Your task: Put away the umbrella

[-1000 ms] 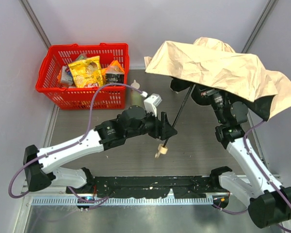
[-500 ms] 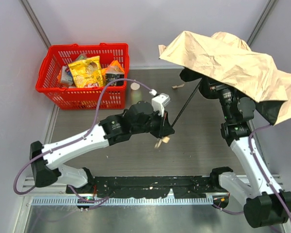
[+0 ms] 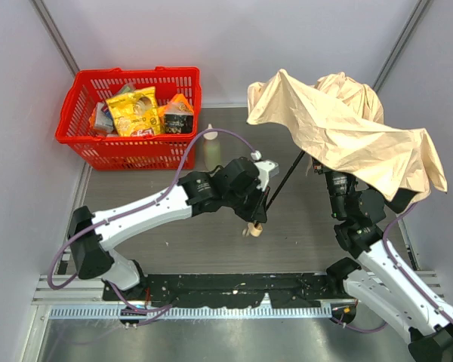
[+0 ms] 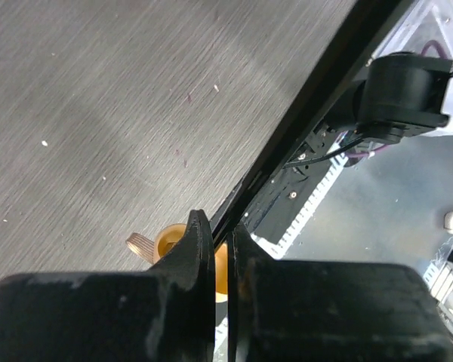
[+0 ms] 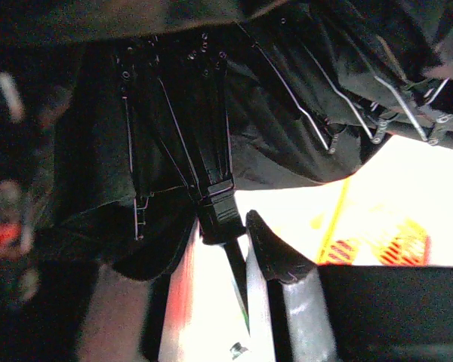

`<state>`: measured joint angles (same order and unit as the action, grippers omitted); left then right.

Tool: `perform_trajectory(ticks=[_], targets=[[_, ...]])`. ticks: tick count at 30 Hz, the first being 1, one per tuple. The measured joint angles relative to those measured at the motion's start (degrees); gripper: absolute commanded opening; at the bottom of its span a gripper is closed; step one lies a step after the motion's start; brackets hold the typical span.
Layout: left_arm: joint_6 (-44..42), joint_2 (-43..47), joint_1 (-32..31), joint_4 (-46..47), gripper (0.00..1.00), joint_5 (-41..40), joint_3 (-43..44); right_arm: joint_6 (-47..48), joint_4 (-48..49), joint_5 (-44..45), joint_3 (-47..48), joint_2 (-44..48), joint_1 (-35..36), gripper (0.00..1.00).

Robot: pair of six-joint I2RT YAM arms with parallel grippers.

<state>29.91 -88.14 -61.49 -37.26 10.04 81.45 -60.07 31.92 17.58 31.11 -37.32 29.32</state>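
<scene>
Near table point(image 3: 174, 241) centre: left pincer point(image 3: 265, 206) clamped on umbrella point(image 3: 347, 128).

Seen from above, the umbrella point(image 3: 347, 136) drapes its canopy over the right claw point(image 5: 223, 226) and the top of the shaft point(image 3: 285, 179), hiding both. The bottle point(image 3: 211, 145) behind the left arm's cable is too small to read. In the right wrist view glare washes out 1 finger and the left third is dark blur, so any grip cannot be told, while in the left wrist view the left claw point(image 4: 219, 222) covers most of the knob point(image 4: 168, 243) and the shaft runs off the top edge.
</scene>
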Motion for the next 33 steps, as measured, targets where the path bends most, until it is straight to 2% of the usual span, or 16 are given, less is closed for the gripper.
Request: perform_trajectory(ticks=[4,7,10,14,18,21,23,24,26,28,33], targets=[[0.9,2.5,0.0,1.5,0.0,-1.0,-0.4,-3.2,6.6,-5.0,0.6,-4.8,-3.2,0.01],[1.5,3.5,0.0,0.5,0.0,-1.7,0.1,-7.0,12.3,-6.0,-3.0,-7.3,-4.0,0.01],[4.2,3.2,1.2,8.6,0.0,-5.6,3.7,-9.1,8.7,-10.6,-9.0,-7.2,1.1,0.01],[7.5,3.0,2.5,8.7,0.0,-6.3,6.4,-15.2,9.2,-5.0,-10.7,-6.3,4.2,0.01],[8.4,2.0,2.2,9.6,0.0,-5.2,6.6,-14.7,6.1,-1.9,-11.9,-2.1,4.6,0.01],[9.1,2.9,1.9,14.1,0.0,-4.6,4.1,-12.6,-0.6,-3.9,-9.2,0.6,2.0,0.01],[9.9,4.3,2.1,19.2,0.0,-4.6,0.6,-11.2,-4.2,-8.4,-6.4,0.4,-1.7,0.21],[10.3,5.0,2.2,22.0,0.0,-4.6,-1.2,-10.8,-5.5,-10.0,-5.4,0.1,-3.0,0.35],[11.4,6.4,2.4,26.9,0.0,-4.8,-4.8,-10.1,-7.8,-13.7,-3.4,-0.9,-5.8,0.56],[12.5,8.3,2.6,28.7,0.0,-4.9,-7.8,-10.2,-9.0,-14.2,-2.9,-2.1,-8.3,0.63],[15.0,11.5,2.2,29.4,0.0,-5.8,-12.9,-9.8,-14.8,-13.6,0.6,-8.1,-11.8,0.68]])
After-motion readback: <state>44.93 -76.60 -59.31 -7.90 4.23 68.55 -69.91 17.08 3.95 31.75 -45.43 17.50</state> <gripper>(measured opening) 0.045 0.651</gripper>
